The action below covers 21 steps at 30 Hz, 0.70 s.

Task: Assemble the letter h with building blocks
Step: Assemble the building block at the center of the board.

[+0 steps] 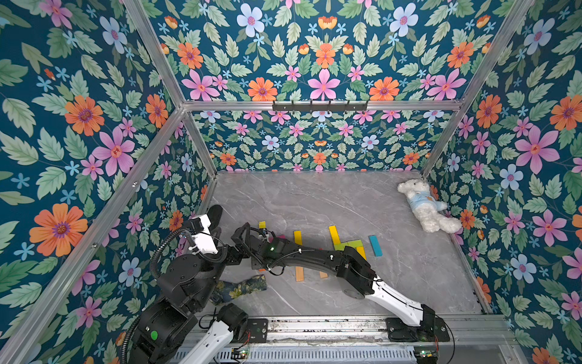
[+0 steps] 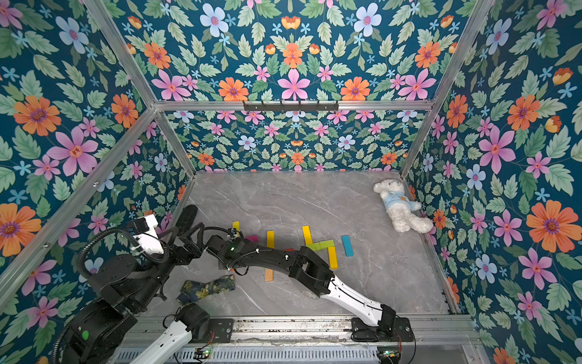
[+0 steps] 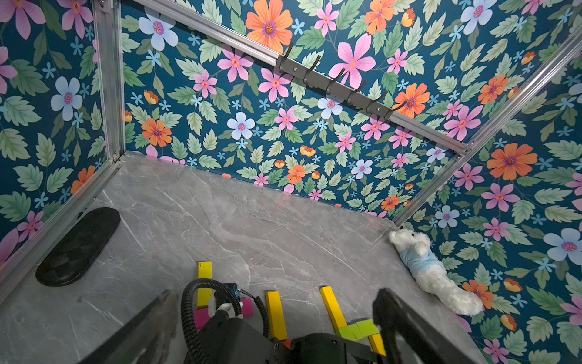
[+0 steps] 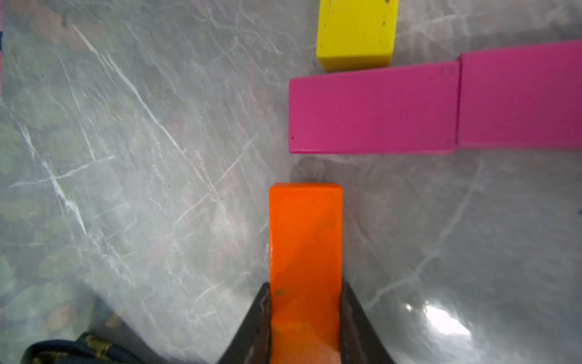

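**Right tool gripping an orange block short of the magenta pair**

Nearest the front rail, a limp strip of floral-print fabric (image 1: 241, 288) is lying on the grey, marble-veined tabletop (image 1: 315, 201). Just beyond it a plain wood block (image 1: 299, 274) is lying flat. Its far end is hidden under the right arm (image 1: 315, 255), which is reaching across the tabletop and covering part of the block row in both top views.

The right tool (image 4: 305, 290) is closed narrowly on a glossy orange block (image 4: 305, 239), with its dark fingers (image 4: 258, 315) pressing the two long sides. Whether the block is touching the tabletop cannot be told. Its free end is pointing at two magenta blocks (image 4: 371, 110), which are lying end to end and touching, and a small gap is separating them from it. A yellow block (image 4: 356, 31) is sitting just beside their far side.

The left tool (image 3: 274, 302) is hovering above the right arm's wrist, jaws spread wide and holding nothing.

Farther right, an amber block (image 1: 297, 238) is lying alone. A long yellow block (image 1: 333, 234) is meeting two lime blocks (image 1: 354, 243) at its near end. A blue block (image 1: 375, 245) is lying apart from them.

Deeper in, a black oval pad (image 3: 78, 245) is lying by the left wall, and a fluffy white plush bear (image 1: 425, 205) in a pale blue shirt is lying against the right wall. A dark hook rail (image 1: 319, 106) is hanging on the floral back wall.
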Each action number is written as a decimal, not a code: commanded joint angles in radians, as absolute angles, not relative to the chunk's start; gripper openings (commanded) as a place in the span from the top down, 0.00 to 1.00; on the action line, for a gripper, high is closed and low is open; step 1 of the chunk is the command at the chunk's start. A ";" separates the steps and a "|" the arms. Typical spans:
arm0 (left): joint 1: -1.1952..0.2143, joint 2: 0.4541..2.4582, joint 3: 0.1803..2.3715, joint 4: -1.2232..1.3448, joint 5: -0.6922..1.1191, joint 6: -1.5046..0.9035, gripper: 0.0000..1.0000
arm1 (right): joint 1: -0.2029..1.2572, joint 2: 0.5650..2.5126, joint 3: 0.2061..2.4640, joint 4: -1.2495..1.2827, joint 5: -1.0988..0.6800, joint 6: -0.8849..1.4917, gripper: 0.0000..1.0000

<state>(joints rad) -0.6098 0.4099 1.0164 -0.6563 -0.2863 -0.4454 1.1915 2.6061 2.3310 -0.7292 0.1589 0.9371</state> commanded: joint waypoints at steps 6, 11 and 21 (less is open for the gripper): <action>-0.609 0.405 1.022 -0.652 -0.290 -0.434 0.01 | 1.178 2.643 2.315 -0.839 0.126 0.990 0.78; -0.610 0.406 1.024 -0.652 -0.294 -0.430 0.01 | 1.175 2.645 2.315 -0.835 0.127 0.994 0.70; -0.610 0.406 1.023 -0.652 -0.299 -0.425 0.01 | 1.168 2.649 2.312 -0.833 0.120 1.005 0.63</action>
<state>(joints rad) -0.6098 0.4065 1.0180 -0.6563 -0.2897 -0.4381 1.1717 2.6175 2.3295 -0.6849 0.1406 0.9718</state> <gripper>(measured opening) 0.993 0.365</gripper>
